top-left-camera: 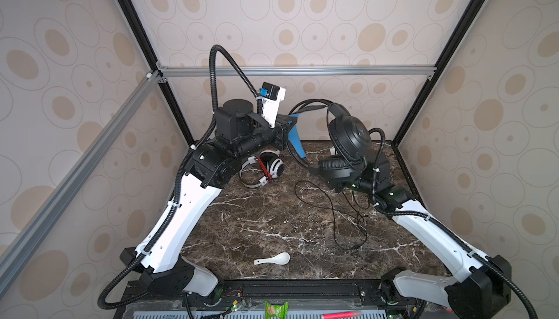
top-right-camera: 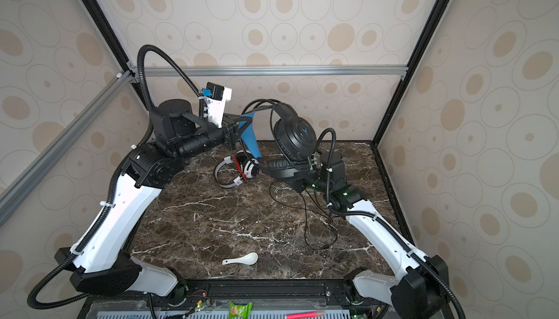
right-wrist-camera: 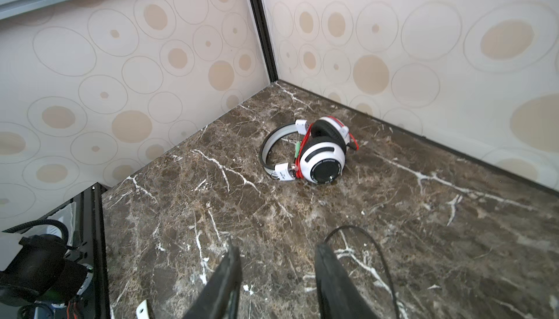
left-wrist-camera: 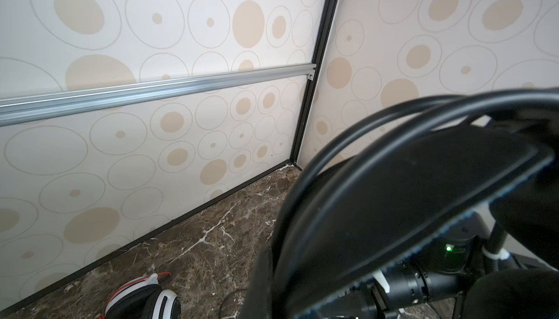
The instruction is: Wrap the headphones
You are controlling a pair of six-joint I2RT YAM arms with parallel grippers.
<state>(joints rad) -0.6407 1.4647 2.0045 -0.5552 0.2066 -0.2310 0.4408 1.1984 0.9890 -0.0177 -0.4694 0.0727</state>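
- The black over-ear headset with blue lining inside its band (top-left-camera: 349, 136) is up off the table at the back right. One cup stands upright, and the other sits lower, right over the right arm's wrist. Can't tell if it's actually touching there.
- The left gripper (top-left-camera: 287, 125) is clamped tight on the blue-lined part of that band, reaching in from the left side in both top views.
- Its thin black cord (top-left-camera: 348, 220) hangs down and sprawls in loose loops on the dark brown marble tabletop (top-left-camera: 257, 217), in front of the right arm.
- The right gripper (right-wrist-camera: 276, 251) is hidden under the lower cup in the top views. The right wrist view shows its fingers (right-wrist-camera: 332, 272) spread partway with only bare marble between them, so it's holding nothing. A loop of the black cord runs just beside one finger.
- The white over-ear headset with black pads and a grey band (top-left-camera: 266, 167) lies on the marble near the back, below the left gripper. Its cups are folded together, and its thin red cord (right-wrist-camera: 302, 151) is wound around it by the cups.
- A white ceramic spoon (top-left-camera: 273, 259) sits near the front edge, well apart from both headsets.
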